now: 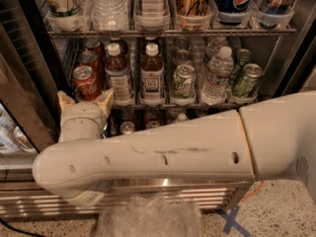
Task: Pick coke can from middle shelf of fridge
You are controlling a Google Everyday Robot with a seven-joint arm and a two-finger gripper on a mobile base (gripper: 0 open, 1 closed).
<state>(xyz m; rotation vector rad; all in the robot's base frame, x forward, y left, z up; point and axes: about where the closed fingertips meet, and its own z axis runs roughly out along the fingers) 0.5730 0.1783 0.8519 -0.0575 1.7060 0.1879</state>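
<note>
Coke can point(85, 83) is the goal, yet nearest the camera lies the white arm point(158, 154), stretched across from the right so that its wrist turns up in front of the fridge point(29, 98). At its end the pincer point(85, 100) points into the cooler. Its two tan fingertips point(64, 99) are spread wide with nothing between them, probably held apart so as to pass either side of a can. Just beyond and slightly above the pincer stands the coke can, at the left front of the middle shelf point(197, 104), roughly in line with the gap between the fingers. More red cans point(90, 59) queue behind it in the same lane. Right of the pincer stand two tea bottles point(152, 75), then green cans point(183, 81) and a water bottle point(217, 73). The arm hides most of the lower shelf, and the can's base meets the pincer's top edge in this view, so whether the tips have reached the can in depth I cannot tell
</note>
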